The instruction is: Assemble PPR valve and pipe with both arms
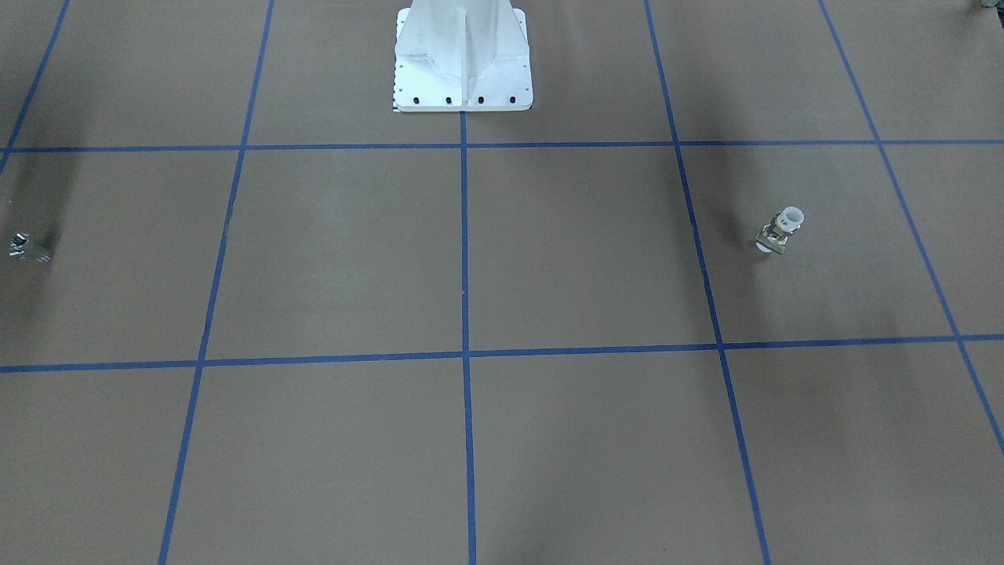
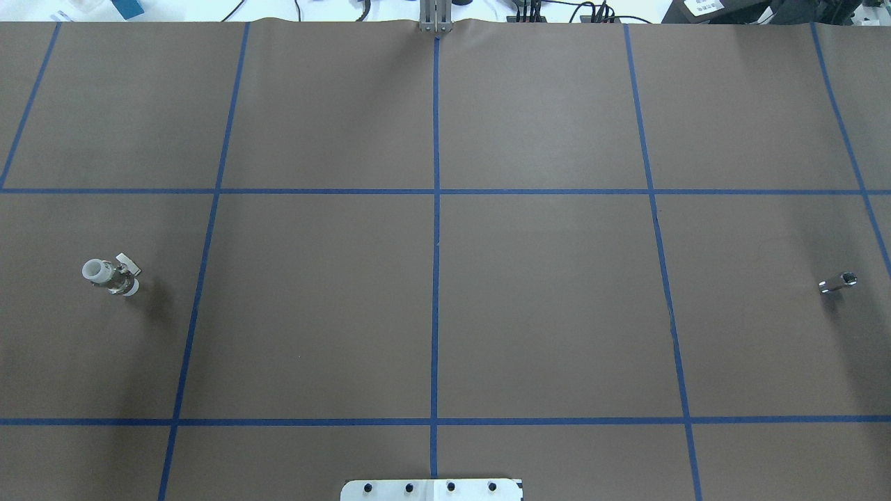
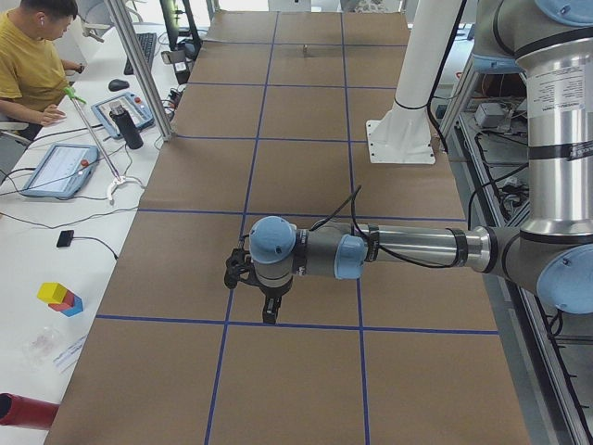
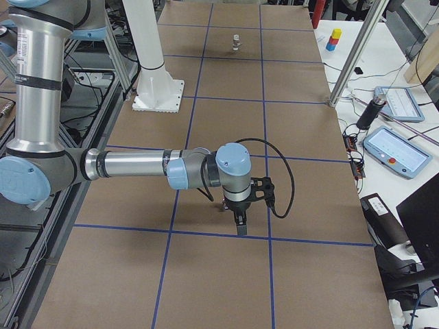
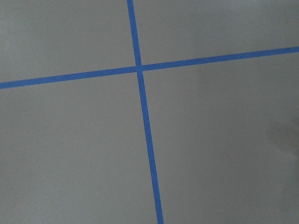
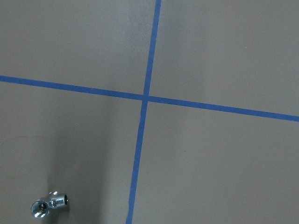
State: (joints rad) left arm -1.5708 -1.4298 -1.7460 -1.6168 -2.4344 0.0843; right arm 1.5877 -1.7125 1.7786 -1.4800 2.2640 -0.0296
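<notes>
The valve (image 1: 780,231), a metal body with white plastic ends, stands on the brown table on the robot's left; it also shows in the overhead view (image 2: 111,275) and far off in the exterior right view (image 4: 235,42). The short shiny metal pipe piece (image 1: 27,248) lies on the robot's right, also in the overhead view (image 2: 837,282) and the right wrist view (image 6: 46,205). My left gripper (image 3: 269,313) hangs over the table's near end. My right gripper (image 4: 240,227) hangs over the opposite end. Both show only in side views, so I cannot tell whether they are open or shut.
The white bolted pedestal (image 1: 463,63) stands at the table's robot side. Blue tape lines (image 2: 436,243) grid the brown surface. An operator (image 3: 32,56) sits at a side bench with tablets (image 3: 60,169). Aluminium frame posts (image 4: 353,58) stand along the operators' edge.
</notes>
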